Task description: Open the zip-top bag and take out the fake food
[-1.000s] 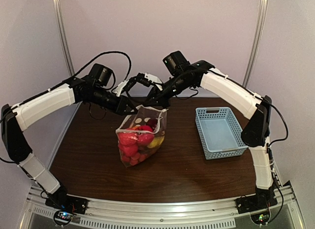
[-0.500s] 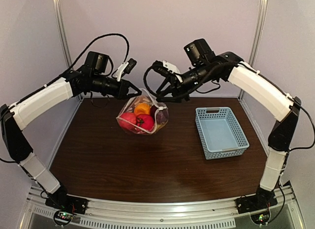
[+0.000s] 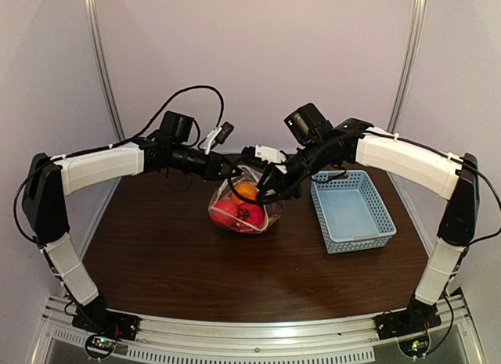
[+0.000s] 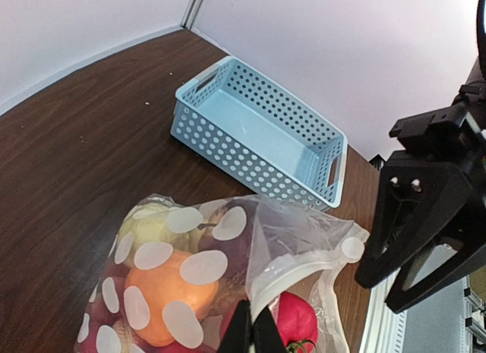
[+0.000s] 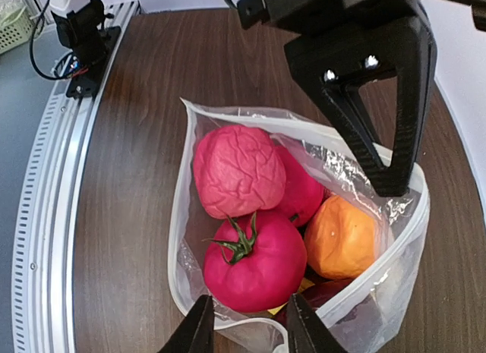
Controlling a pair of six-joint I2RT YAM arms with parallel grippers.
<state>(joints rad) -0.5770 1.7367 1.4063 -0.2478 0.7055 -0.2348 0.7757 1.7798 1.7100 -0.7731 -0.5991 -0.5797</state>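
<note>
Crinkly polka-dot zip-top bag (image 3: 243,206) hangs over the wood table (image 3: 156,254), perforated blue basket (image 3: 350,211) at its 3 o'clock, left gripper (image 4: 254,328) pinched tight on its rim, right gripper (image 5: 247,309) half-open straddling the opposite rim, with a glossy tomato (image 5: 254,258), orange (image 5: 345,235) and wrinkly red fruit (image 5: 237,171) inside.

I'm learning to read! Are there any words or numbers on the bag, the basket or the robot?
No words or numbers can be read in any view.
The zip-top bag: only white dots, no letters.
The blue basket: plain, no label.
The left arm and right arm: no writing shows.
</note>
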